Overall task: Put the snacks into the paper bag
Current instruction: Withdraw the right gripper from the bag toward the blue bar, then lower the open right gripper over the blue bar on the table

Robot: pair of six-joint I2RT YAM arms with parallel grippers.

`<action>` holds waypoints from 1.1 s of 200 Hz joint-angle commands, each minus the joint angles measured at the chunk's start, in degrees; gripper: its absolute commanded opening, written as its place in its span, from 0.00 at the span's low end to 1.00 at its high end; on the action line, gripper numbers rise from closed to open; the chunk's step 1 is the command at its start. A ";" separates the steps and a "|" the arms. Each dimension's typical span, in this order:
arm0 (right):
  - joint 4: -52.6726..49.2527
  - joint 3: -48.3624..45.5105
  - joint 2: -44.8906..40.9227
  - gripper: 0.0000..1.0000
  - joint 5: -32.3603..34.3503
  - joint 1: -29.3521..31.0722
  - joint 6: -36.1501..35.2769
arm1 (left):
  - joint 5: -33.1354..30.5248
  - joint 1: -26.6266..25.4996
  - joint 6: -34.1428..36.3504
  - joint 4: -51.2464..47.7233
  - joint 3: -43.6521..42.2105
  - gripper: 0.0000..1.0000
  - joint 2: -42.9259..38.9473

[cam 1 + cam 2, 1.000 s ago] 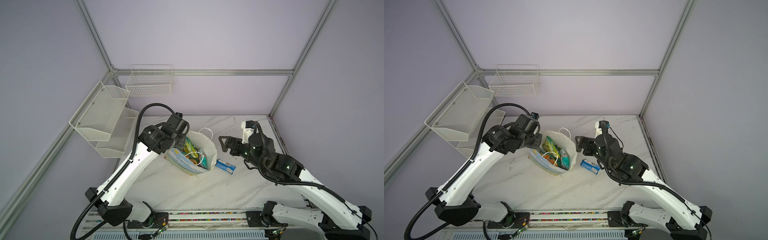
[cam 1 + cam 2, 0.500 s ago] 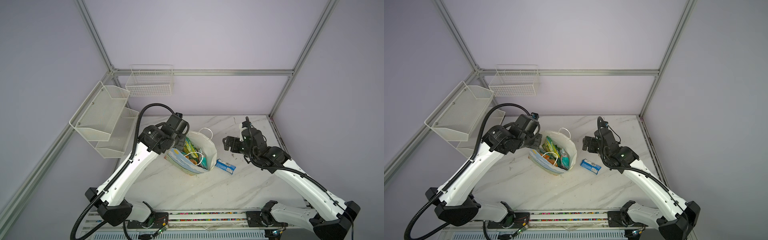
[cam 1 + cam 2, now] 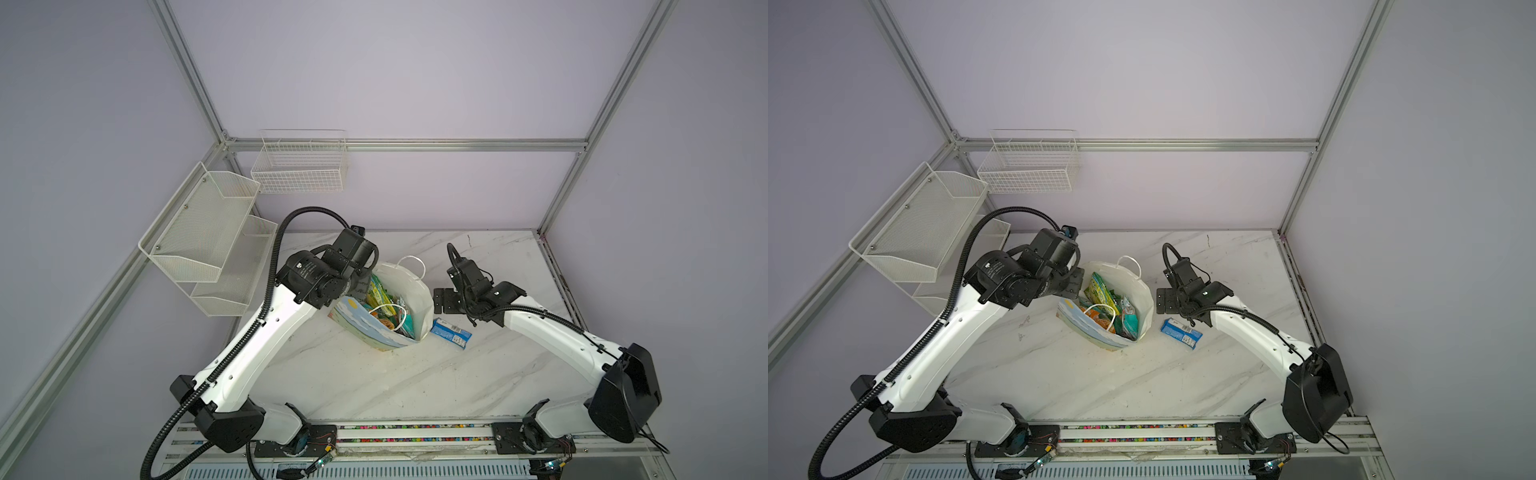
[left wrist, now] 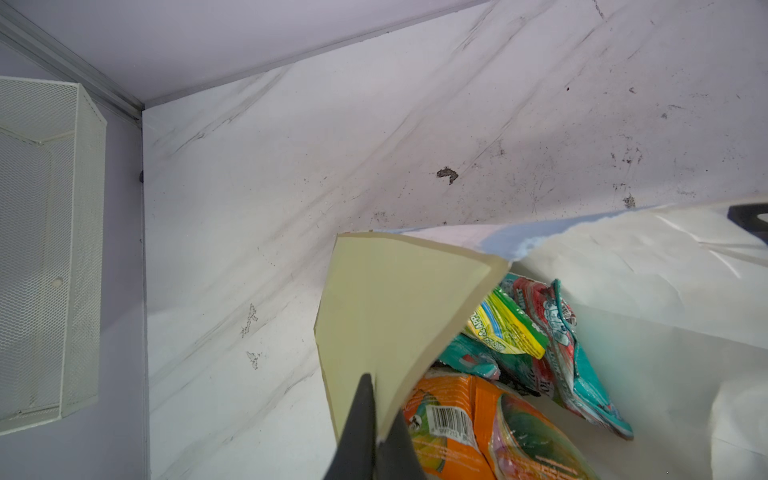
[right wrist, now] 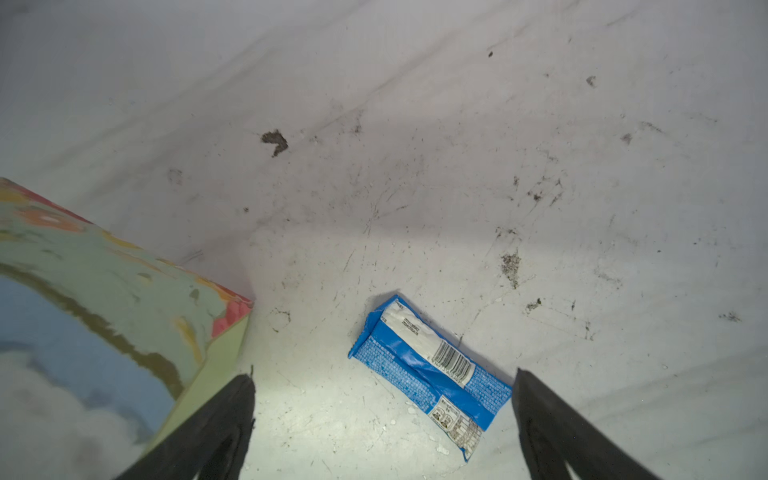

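The paper bag (image 3: pixel 419 297) (image 3: pixel 1144 300) stands open mid-table, leaning. It holds several snacks (image 3: pixel 380 296) (image 3: pixel 1100 293): an orange packet (image 4: pixel 453 419), a green one (image 4: pixel 507 328) and teal ones (image 4: pixel 590 374). My left gripper (image 4: pixel 376 399) (image 3: pixel 360 286) is shut on the bag's rim flap (image 4: pixel 386 299) at the bag's left side. A small blue packet (image 3: pixel 451 332) (image 3: pixel 1181 332) (image 5: pixel 432 374) lies flat on the table just right of the bag. My right gripper (image 5: pixel 384 374) (image 3: pixel 446 301) (image 3: pixel 1166 301) hangs open above it, the fingers wide on either side, the bag's printed outside (image 5: pixel 83 291) next to one finger.
A two-tier mesh shelf (image 3: pixel 199 237) (image 4: pixel 41 249) hangs on the left wall and a white wire basket (image 3: pixel 303 166) on the back wall. The marble table (image 3: pixel 374 374) ends at a rail (image 3: pixel 395 432) in front and frame posts at its right edge (image 3: pixel 557 270).
The right arm has stretched out and lowered its open gripper toward the blue packet. The left gripper and the bag have stayed where they were.
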 commanded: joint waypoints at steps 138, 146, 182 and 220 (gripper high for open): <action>4.36 -6.83 9.06 0.97 -3.58 -0.50 -8.76 | -2.02 -0.01 -0.36 2.89 0.35 0.00 -2.99; 4.62 -6.95 9.39 0.98 -3.64 -0.58 -8.96 | -1.95 0.00 -0.41 2.94 0.27 0.00 -2.92; 4.93 -7.36 11.41 0.97 -2.68 -0.87 -9.16 | -1.93 -0.03 -0.36 2.98 0.18 0.00 -2.75; 5.99 -7.86 12.87 0.97 -3.13 -1.20 -9.01 | -1.93 -0.01 -0.28 3.19 -0.17 0.00 -2.66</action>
